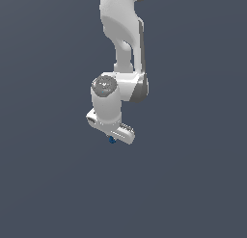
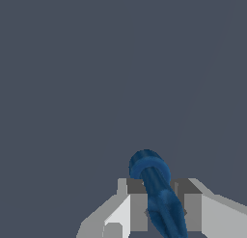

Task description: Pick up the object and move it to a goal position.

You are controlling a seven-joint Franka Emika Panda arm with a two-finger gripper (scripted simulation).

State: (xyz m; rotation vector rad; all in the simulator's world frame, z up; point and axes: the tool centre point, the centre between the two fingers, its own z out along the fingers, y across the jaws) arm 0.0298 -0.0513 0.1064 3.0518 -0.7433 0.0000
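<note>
The object is a small dark-blue piece with a rounded ring-like end, seen close in the wrist view. It sits between the two grey fingers of my gripper, which is shut on it. In the exterior view only a tiny blue bit of the object peeks out below the white hand, where my gripper points down. The white arm reaches down from the top of that view, and the fingers themselves are mostly hidden behind the hand.
A plain dark grey-blue surface fills both views. No other objects, edges or goal marker show.
</note>
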